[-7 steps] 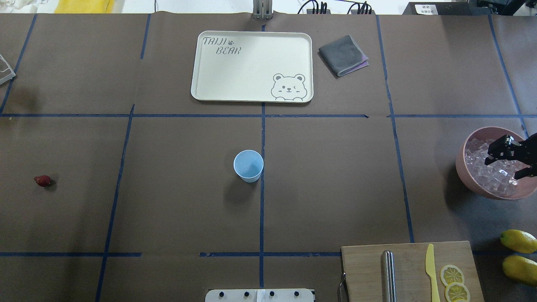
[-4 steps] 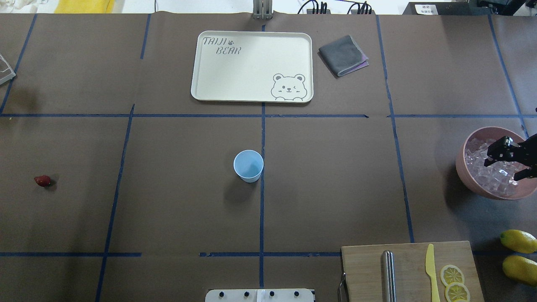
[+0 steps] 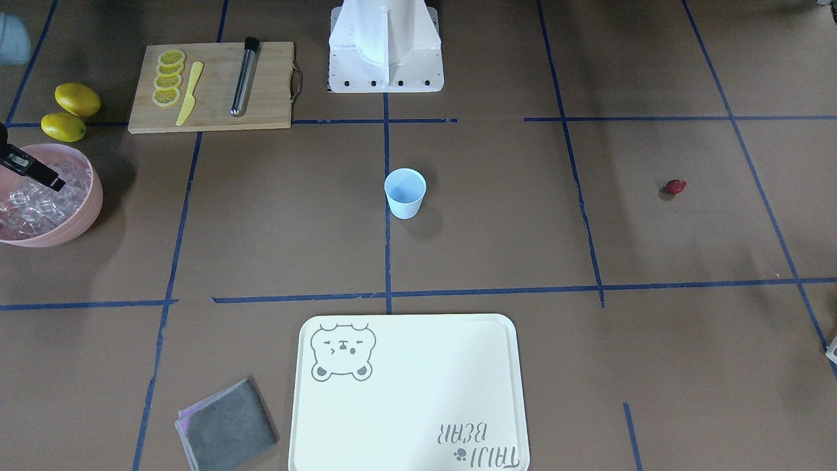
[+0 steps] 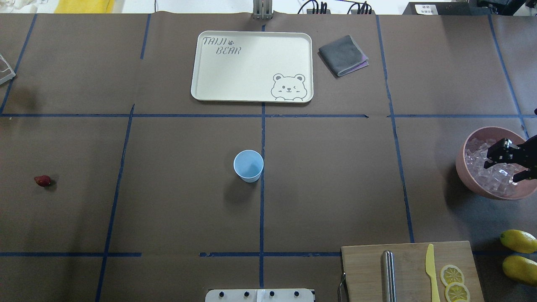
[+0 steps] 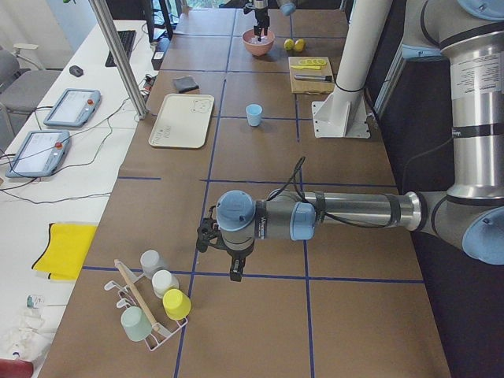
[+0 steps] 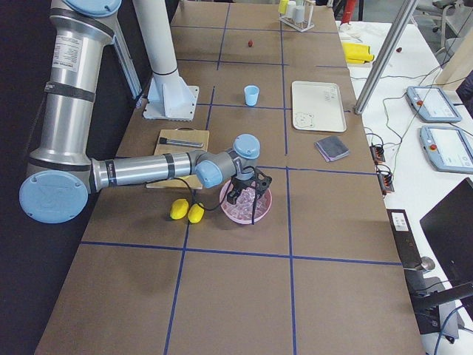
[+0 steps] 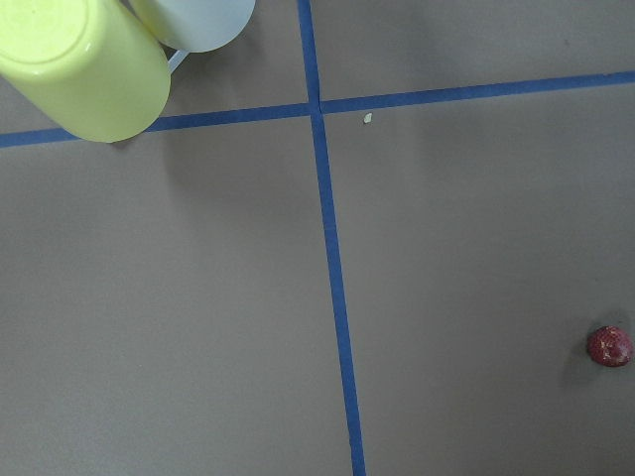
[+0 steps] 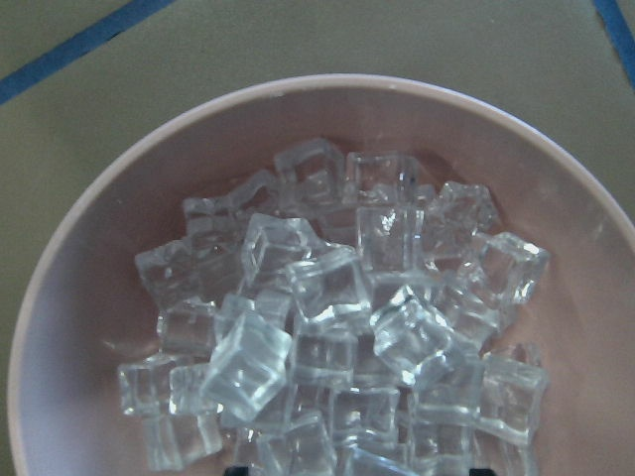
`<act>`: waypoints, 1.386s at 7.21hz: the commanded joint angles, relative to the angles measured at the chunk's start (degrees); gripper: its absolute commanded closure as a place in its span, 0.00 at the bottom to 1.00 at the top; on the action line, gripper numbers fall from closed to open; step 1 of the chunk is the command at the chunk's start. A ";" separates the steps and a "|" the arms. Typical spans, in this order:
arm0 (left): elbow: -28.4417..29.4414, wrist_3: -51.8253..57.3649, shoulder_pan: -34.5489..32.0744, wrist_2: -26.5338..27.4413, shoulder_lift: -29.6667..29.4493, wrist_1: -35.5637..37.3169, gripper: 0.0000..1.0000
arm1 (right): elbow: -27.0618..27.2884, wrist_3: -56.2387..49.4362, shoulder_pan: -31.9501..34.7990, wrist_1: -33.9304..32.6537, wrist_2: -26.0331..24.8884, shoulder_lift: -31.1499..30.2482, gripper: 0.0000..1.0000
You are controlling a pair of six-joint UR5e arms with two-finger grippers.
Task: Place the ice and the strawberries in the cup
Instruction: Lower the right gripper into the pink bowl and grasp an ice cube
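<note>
The pale-blue cup [image 4: 248, 165] stands upright and empty at the table's middle; it also shows in the front view [image 3: 405, 191]. The ice [image 8: 327, 327] is a heap of clear cubes in the pink bowl [image 4: 463, 161] at the right edge. My right gripper [image 4: 501, 171] hangs open just above the ice, its jaws apart and empty. The strawberry [image 4: 43, 180] lies alone at the far left, and shows in the left wrist view [image 7: 609, 346]. My left gripper [image 5: 220, 256] shows only in the exterior left view, off from the berry; it is open and empty.
A cream tray [image 4: 251, 67] and a grey cloth [image 4: 343, 55] lie at the back. A cutting board [image 4: 411, 272] holds a metal rod, a yellow knife and lemon slices. Two lemons [image 4: 519, 241] lie beside it. A rack of cups [image 5: 153, 303] stands near the left arm.
My right gripper has sunk a little closer to the ice in the bowl and stays open. The cup and the strawberry have not moved.
</note>
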 commanded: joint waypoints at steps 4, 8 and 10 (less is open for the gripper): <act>0.13 0.00 -0.09 -0.04 0.00 -0.01 0.00 | -0.32 0.07 -0.03 0.00 0.03 -0.20 0.32; -0.05 -0.35 -0.09 -0.04 -0.18 -0.01 0.00 | -0.24 -0.02 -0.03 0.00 0.38 -0.55 0.73; 0.04 -0.61 0.00 -0.04 -0.18 -0.01 0.00 | -0.15 -0.02 -0.03 0.00 0.38 -1.16 0.95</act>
